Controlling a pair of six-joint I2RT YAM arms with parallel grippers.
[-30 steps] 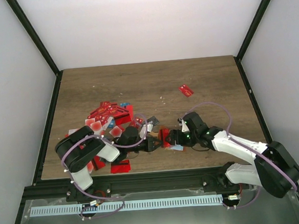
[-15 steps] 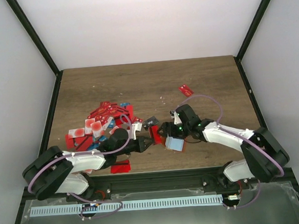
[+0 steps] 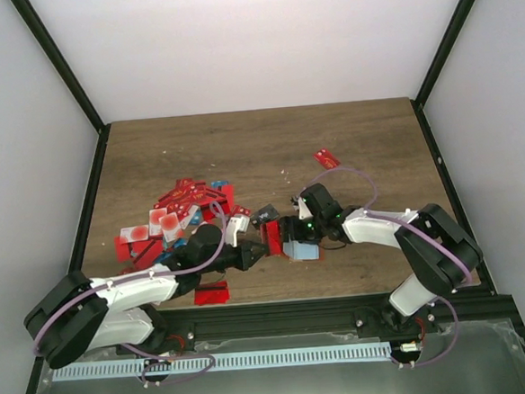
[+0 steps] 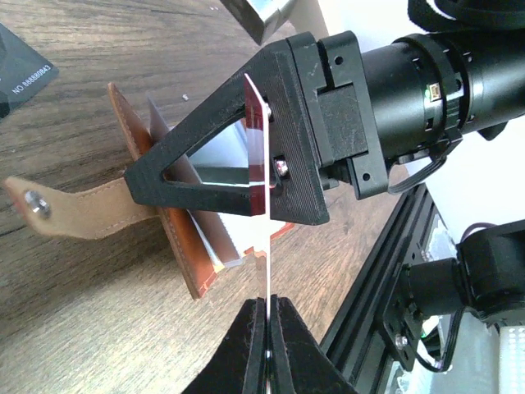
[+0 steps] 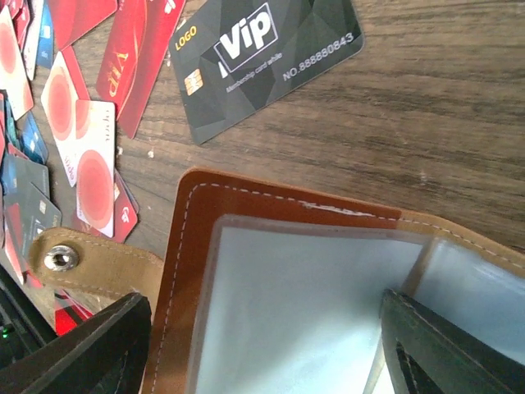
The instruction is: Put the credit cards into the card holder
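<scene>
Setting: robot test cell of laboratory type. Evidence: wood-grain tabletop (image 3: pixel 349 146) boxed in by plain white panels (image 3: pixel 252 44) at the back and both sides; black frame struts (image 3: pixel 60 76) at the corners; black rail (image 3: pixel 280 315) along the near edge, bearing the left arm (image 3: pixel 134 292) and right arm (image 3: pixel 400 232), both white-and-black with exposed purple cables (image 3: pixel 370 182); slotted metal strip (image 3: pixel 256 360) below the rail.

The right gripper (image 5: pixel 267 320) grips the open card holder (image 5: pixel 184 246), one dark finger (image 5: pixel 82 353) at its left edge, the other at the right. Pale blue inner panels (image 5: pixel 312 287) face the camera inside the brown stitched cover. A strap (image 5: pixel 115 267) with a metal snap (image 5: pixel 61 260) projects left. On the wooden table (image 5: pixel 426 123), a black card (image 5: pixel 262 57) lies just beyond the far edge, and red, white and blue credit cards (image 5: pixel 90 156) lie to the left
</scene>
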